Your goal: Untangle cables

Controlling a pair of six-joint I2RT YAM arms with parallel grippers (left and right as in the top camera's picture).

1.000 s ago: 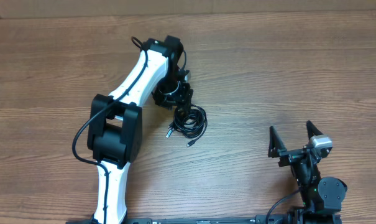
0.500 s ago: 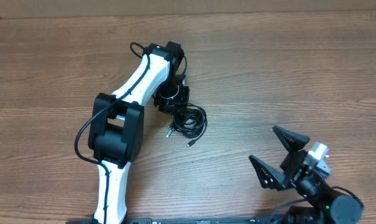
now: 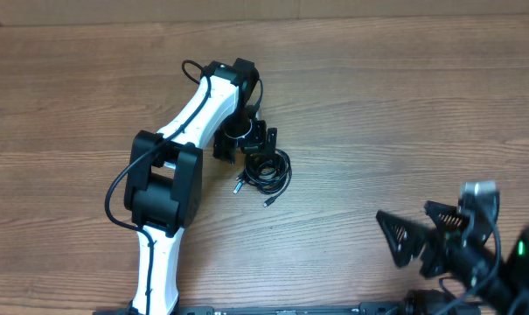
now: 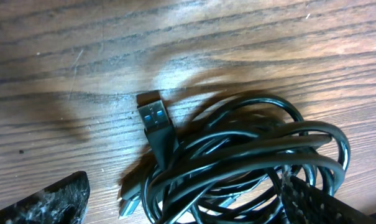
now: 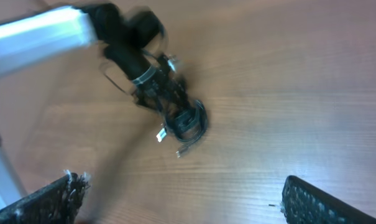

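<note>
Brown wooden table point(image 3: 404, 105) fills the view from above. On the left side, the left gripper point(image 3: 244, 143) sits at the top edge of the cables point(image 3: 266, 170). Its jaws were closer together a moment ago. Now they have sprung wide apart and hold nothing.

The cables have not moved. They lie in one small tangled coil near the middle of the table, so the untangling looks barely begun. I think the left gripper is getting ready for a fresh bite.

Over on the right, the right gripper point(image 3: 419, 229) has swung round to point left at the coil. It is well apart from it, jaws wide and empty.

From above, the coil is only a dark knot. The left wrist view shows much more: loops crossing over each other, and a flat plug point(image 4: 154, 119) with blue inside poking out at the top left. The right wrist view is blurry and shows the coil far off.
</note>
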